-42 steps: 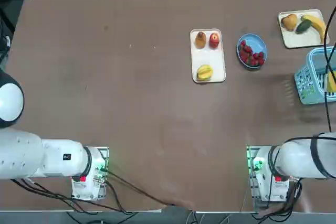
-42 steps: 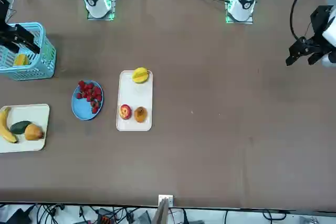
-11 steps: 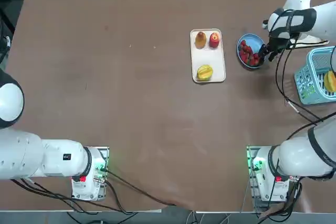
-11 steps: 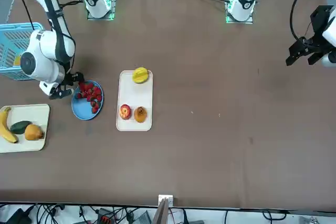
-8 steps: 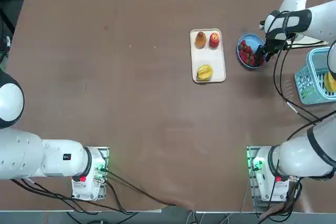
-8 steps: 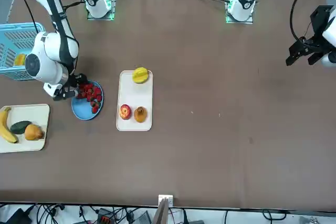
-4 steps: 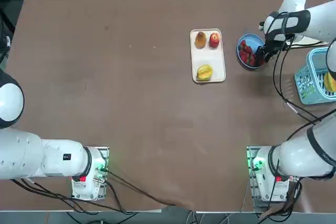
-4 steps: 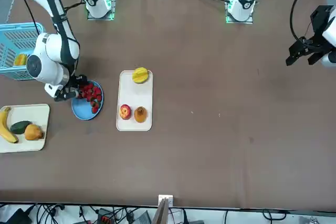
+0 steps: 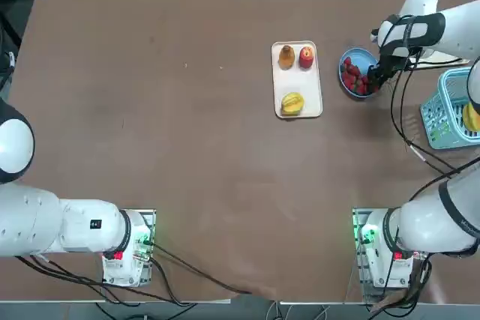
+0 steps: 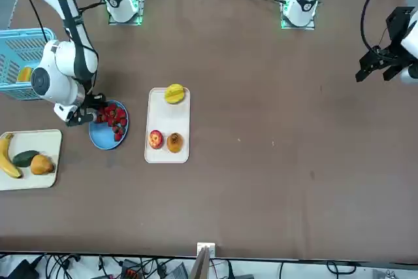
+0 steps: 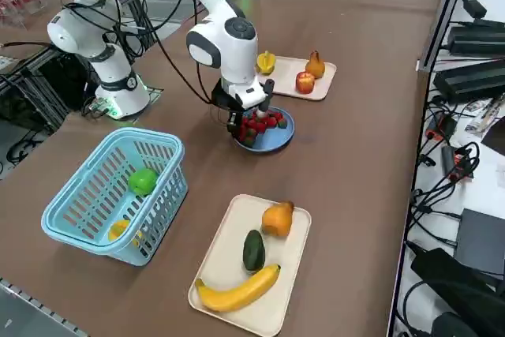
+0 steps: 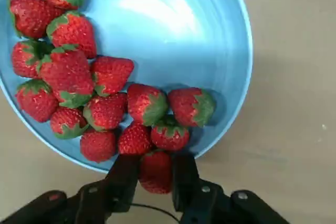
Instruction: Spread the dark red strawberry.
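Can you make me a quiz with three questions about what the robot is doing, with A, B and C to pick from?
1. Where are the small red strawberries?
A) in the basket
B) on the round blue plate
C) on the floor

2. What colour is the slotted plastic basket?
A) light blue
B) orange
C) black

3. How are the black jaws of the right gripper?
A) spread wide with nothing between them
B) holding a banana
C) closed on one strawberry

Answers:
1 B: the wrist view shows the pile on blue.
2 A: the right side view shows its light blue walls.
3 C: the wrist view shows a strawberry pinched between them, at the plate's edge.
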Controlling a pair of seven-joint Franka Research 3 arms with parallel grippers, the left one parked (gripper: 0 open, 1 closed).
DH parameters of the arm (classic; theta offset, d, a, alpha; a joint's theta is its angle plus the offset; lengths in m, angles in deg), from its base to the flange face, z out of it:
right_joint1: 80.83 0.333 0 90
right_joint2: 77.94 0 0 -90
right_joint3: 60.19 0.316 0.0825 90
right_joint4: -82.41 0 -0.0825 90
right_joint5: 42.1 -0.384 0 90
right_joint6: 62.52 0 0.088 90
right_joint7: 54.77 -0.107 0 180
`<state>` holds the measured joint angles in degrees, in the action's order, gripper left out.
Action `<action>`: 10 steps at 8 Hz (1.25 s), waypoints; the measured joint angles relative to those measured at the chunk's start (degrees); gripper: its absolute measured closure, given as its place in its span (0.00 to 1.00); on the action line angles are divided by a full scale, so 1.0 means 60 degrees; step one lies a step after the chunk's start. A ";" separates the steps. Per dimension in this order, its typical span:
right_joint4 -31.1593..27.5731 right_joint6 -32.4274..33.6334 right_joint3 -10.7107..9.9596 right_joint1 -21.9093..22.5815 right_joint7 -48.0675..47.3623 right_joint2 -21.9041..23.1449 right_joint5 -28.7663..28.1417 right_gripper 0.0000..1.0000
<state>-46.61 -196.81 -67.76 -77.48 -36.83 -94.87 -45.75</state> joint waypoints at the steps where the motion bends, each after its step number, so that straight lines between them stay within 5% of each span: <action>1: 0.0023 0.0014 0.0000 0.0000 0.0000 0.0020 -0.0001 0.61; 6: 0.1984 0.1346 0.0000 0.0001 0.0000 -0.0106 -0.0005 0.61; 10: 0.3870 0.1354 0.0021 0.0170 0.0004 -0.2018 -0.0548 0.56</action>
<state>-23.38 -188.69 -67.64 -76.47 -36.81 -106.97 -49.04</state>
